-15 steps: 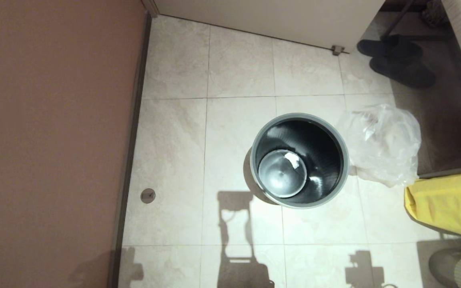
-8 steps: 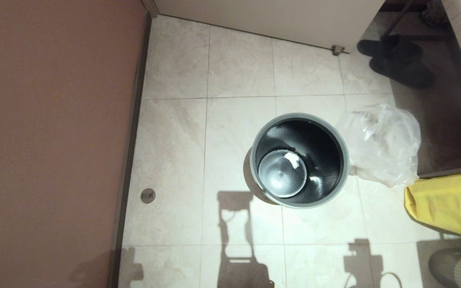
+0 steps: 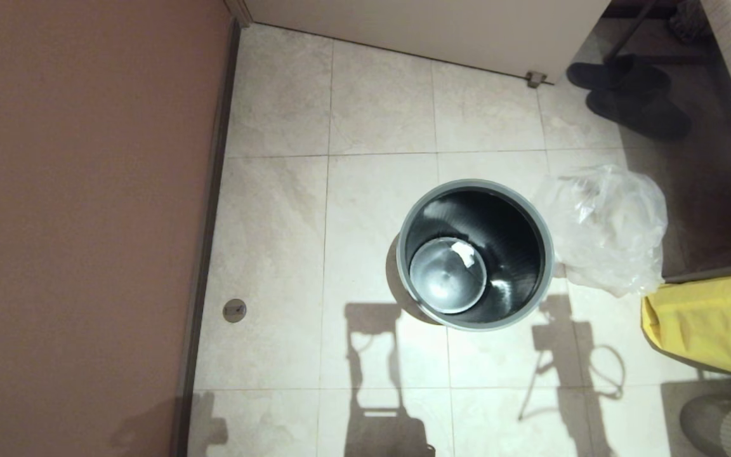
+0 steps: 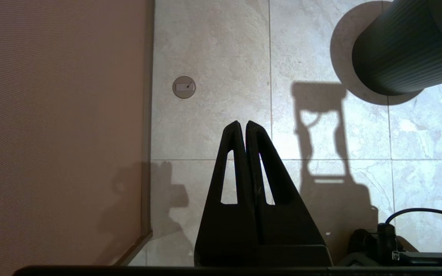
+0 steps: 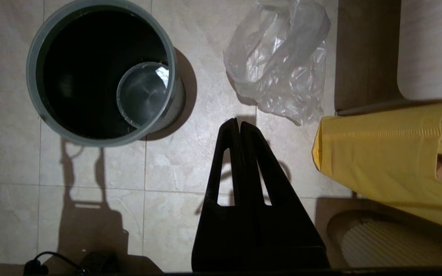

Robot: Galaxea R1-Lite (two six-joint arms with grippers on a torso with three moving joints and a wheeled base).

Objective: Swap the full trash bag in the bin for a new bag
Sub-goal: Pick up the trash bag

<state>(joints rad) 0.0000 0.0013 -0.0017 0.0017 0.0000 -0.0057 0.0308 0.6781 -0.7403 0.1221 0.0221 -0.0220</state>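
The left claw (image 4: 242, 124) hangs over bare floor tile near the brown wall (image 3: 86, 222), fingers pressed together and holding nothing; this arm appears parked. A round floor fitting (image 3: 234, 310) lies beside the wall.

The bin (image 3: 403, 254) stands upright on the tiles at the centre of the head view. It has no liner: the dark ribbed inner wall and shiny round bottom are exposed, with one small white scrap (image 3: 464, 252) on the bottom.

The right claw (image 5: 238, 123) is also closed and empty, poised over the floor between the bin and the new bag (image 3: 606, 228), probably to reach for the bag. The bag lies crumpled on the floor, just to the right of the bin; it is thin, clear and crinkled. A yellow bag (image 3: 714, 320) lies just beyond it.
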